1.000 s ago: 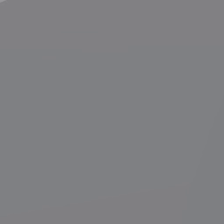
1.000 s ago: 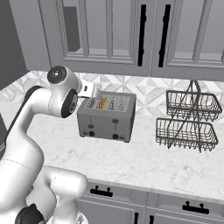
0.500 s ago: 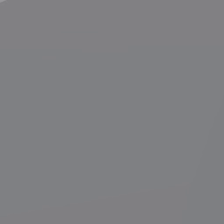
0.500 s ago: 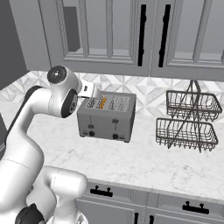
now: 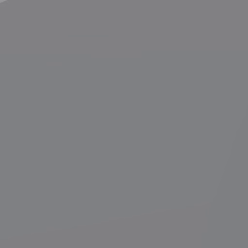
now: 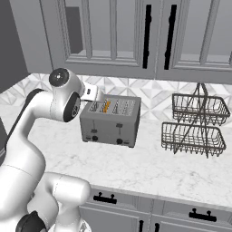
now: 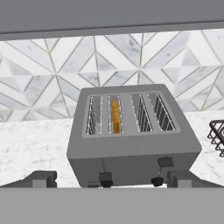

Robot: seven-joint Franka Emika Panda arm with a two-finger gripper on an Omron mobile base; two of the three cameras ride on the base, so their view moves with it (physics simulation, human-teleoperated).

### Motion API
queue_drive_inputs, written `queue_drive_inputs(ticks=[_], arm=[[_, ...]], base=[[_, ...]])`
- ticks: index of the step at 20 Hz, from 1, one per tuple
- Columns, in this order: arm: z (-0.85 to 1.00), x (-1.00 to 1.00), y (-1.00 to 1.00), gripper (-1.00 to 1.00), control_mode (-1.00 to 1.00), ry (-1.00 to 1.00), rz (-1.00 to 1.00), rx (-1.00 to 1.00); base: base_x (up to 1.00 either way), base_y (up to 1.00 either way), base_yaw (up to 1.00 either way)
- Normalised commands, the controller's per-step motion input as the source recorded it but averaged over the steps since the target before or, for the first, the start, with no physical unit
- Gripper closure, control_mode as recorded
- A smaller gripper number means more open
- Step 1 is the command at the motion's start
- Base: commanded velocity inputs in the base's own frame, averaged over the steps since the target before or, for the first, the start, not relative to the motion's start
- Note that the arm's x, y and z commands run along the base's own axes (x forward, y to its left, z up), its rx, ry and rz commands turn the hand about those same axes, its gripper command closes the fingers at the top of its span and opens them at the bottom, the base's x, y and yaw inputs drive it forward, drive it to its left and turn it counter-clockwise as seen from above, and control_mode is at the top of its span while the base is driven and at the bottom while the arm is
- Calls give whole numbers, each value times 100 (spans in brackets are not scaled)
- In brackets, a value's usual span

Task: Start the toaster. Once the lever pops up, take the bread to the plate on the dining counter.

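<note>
Bread stands upright in the toaster's second slot; light, crumbly, likely; I would pinch its top crust gently; my jaws stand wide, empty.

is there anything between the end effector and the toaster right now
Nothing visible stands in the way. In the hand view the open end effector faces the toaster with only bare marble counter near it. The bread sits in the second slot from the left.
</note>
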Motion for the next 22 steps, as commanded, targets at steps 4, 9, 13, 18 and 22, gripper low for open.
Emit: queue_drive_inputs(ticks=[4, 9, 13, 18, 22], arm=[[0, 0, 0, -100, -100, 0, 0, 0], [0, 0, 0, -100, -100, 0, 0, 0], [0, 0, 0, -100, -100, 0, 0, 0], [0, 0, 0, -100, -100, 0, 0, 0], [0, 0, 0, -100, -100, 0, 0, 0]], base=[[0, 0, 0], [0, 0, 0], [0, 0, 0], [0, 0, 0], [0, 0, 0]])
